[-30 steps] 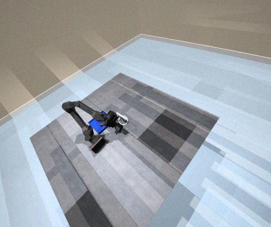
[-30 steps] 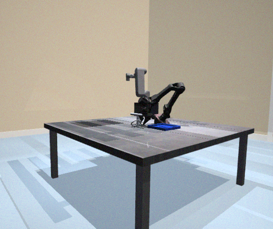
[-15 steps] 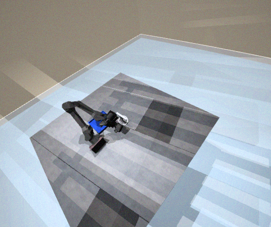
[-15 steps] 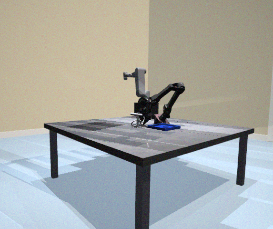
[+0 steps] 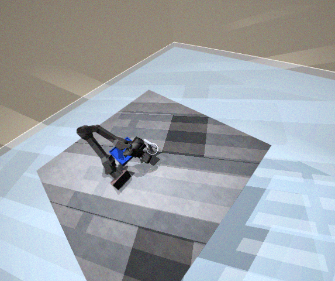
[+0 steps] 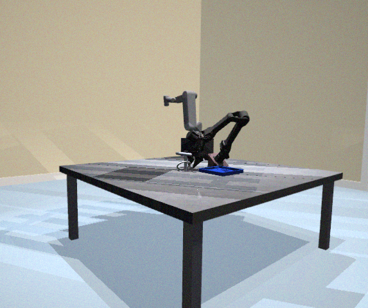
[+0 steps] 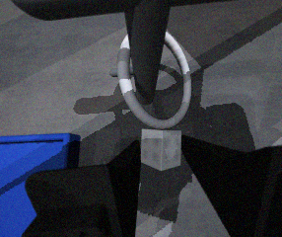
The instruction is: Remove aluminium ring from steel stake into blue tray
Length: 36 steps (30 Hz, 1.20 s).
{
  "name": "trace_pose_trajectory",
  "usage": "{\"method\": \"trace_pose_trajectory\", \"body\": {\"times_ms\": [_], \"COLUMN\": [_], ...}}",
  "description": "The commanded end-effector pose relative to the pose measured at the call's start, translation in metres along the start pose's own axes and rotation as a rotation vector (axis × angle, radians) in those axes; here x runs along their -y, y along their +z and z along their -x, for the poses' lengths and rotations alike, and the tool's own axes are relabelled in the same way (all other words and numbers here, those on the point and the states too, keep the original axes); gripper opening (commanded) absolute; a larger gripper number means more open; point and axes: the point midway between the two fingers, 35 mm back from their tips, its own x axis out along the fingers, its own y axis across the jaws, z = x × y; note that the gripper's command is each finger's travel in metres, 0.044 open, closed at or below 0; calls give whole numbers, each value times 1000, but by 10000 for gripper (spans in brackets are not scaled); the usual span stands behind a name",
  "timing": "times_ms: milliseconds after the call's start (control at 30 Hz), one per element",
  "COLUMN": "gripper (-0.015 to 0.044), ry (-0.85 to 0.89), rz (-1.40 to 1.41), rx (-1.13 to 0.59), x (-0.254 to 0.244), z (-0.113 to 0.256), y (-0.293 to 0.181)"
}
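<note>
Wrist view alone shows the pincer (image 5: pixel 151 159) (image 6: pixel 194 164) (image 7: pixel 159 142) clamped on the tab (image 7: pixel 161 149), the ring (image 5: pixel 152 148) (image 6: pixel 178 166) (image 7: pixel 186 94) encircling the stake (image 6: pixel 185 162) (image 7: pixel 148 54).
</note>
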Motion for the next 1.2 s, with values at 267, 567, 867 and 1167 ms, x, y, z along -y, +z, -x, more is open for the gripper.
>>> {"method": "trace_pose_trajectory", "body": {"times_ms": [267, 567, 867, 1167], "gripper": [0, 0, 0, 0], "ry": [1, 3, -11, -30], "rz": [0, -4, -5, -4], "rx": [1, 1, -52, -129], "x": [0, 0, -1, -4], "z": [12, 19, 21, 24], "y": [8, 12, 16, 21]}}
